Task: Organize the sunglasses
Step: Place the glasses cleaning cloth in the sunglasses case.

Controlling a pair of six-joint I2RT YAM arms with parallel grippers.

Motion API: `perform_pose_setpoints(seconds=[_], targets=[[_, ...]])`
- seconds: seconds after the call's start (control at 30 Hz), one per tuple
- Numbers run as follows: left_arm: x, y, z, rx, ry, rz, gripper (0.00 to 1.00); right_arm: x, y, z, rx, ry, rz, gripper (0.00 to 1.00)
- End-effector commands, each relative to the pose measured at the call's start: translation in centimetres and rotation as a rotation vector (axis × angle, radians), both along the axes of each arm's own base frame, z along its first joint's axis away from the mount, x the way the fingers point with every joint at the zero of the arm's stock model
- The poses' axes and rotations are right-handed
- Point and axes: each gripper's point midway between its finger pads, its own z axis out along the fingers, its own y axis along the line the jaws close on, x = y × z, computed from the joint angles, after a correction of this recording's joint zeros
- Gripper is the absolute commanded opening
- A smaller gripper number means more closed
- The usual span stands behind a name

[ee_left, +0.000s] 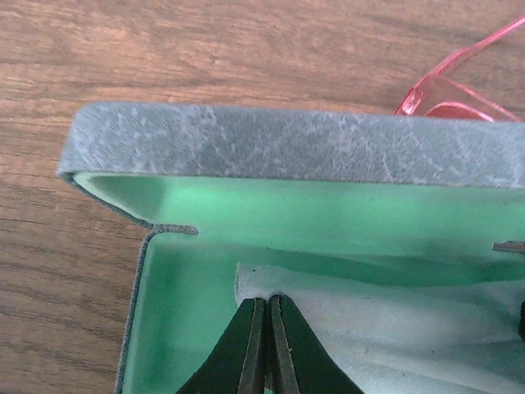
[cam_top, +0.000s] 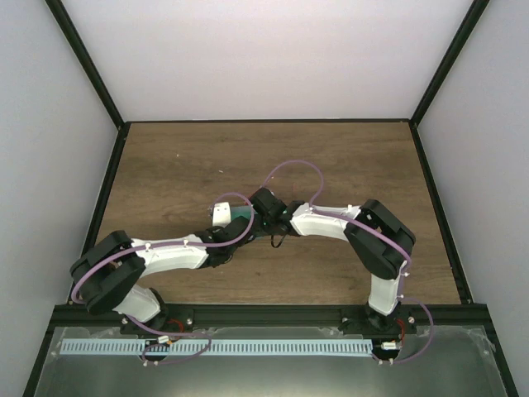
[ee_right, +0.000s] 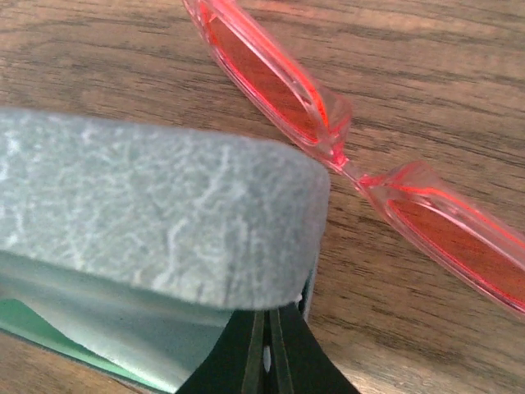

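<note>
Two white-and-black arms with purple cables
The left arm and right arm have white link shells, bulky black joints and looping purple cables; each wrist ends in thin black fingers.

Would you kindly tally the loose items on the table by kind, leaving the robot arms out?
Red-lensed sunglasses: 1
Grey-blue case, open, green lining: 1
Pale cloth, lying in the case: 1
Total: 3
</note>
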Motion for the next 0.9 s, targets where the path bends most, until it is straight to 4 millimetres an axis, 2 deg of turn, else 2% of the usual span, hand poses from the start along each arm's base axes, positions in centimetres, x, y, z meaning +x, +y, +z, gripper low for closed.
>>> perform_pose_setpoints(seconds=[0.0, 0.3, 0.53, 0.87], targets=[[0.2, 1.2, 1.4, 0.046, -0.041, 0.013, 0.04, 0.4, 1.1, 2.3, 0.033, -0.035, 0.022, 0.01], [0.1, 1.2, 0.4, 0.100, -0.009, -0.007, 0.04, -0.5, 3.3, 2.2, 0.036, -0.024, 0.068, 0.01], [0.1, 1.4, -0.3, 0.119, 0.003, -0.006, 0.04, -0.5, 2.6, 2.2, 0.014, -0.034, 0.049, 0.01], [0.1, 2.2, -1.4, 0.134, 0.024, 0.015, 0.05, -0.5, 2.6, 1.3, -0.002, -0.022, 0.050, 0.01]])
